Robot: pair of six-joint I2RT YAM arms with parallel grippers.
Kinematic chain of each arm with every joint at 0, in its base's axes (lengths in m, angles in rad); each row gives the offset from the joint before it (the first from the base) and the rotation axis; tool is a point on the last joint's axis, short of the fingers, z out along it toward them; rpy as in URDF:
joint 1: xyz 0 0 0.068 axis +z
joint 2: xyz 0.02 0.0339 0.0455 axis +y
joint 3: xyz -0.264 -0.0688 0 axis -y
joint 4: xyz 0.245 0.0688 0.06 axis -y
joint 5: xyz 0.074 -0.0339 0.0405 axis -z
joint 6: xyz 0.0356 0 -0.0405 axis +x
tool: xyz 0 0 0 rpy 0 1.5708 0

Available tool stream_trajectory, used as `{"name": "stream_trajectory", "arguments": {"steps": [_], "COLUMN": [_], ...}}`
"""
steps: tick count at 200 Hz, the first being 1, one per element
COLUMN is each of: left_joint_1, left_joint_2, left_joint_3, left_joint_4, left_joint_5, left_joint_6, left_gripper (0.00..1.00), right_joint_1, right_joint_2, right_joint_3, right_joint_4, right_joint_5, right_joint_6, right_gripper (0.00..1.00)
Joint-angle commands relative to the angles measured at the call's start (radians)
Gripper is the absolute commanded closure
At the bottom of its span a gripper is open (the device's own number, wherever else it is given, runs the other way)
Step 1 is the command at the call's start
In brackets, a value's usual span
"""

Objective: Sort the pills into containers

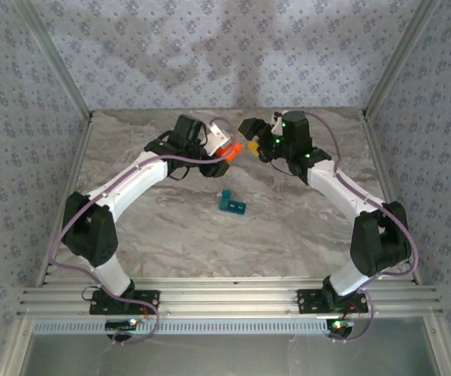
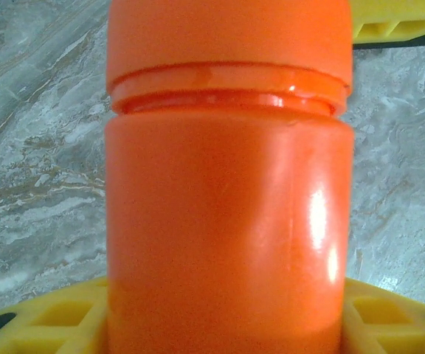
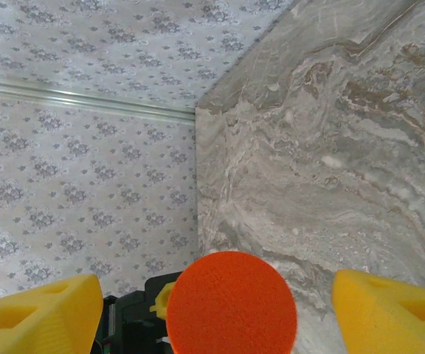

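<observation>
Marble table (image 1: 171, 243): your arms reach in and meet far back, left gripper (image 1: 221, 146) clamping the orange bottle (image 2: 227, 221), right gripper (image 3: 212, 306) gaping around its cap (image 3: 231, 295); teal pill box (image 1: 232, 204) lies mid-table, apart.

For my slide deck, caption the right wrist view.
Right gripper open, yellow fingers either side of the orange bottle cap, not touching.

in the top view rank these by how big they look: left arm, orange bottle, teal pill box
1. left arm
2. orange bottle and teal pill box look about alike, so not ranked apart
</observation>
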Motion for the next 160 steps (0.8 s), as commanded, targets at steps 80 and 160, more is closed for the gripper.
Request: {"name": "stream_trajectory", "arguments": {"steps": [80, 160], "left_joint_1": [-0.005, -0.001], "left_joint_2": [0.023, 0.024], "left_joint_3": [0.057, 0.07], "left_joint_4": [0.013, 0.015], "left_joint_5": [0.022, 0.029], "left_joint_6": [-0.008, -0.028], "left_gripper": [1.0, 1.0], "right_joint_1": [0.04, 0.05], "right_joint_2": [0.063, 0.074], "right_joint_3": [0.029, 0.012], "right_joint_4": [0.014, 0.029], "right_joint_5": [-0.002, -0.031], "right_joint_6": [0.054, 0.054], "right_gripper": [0.22, 0.52]}}
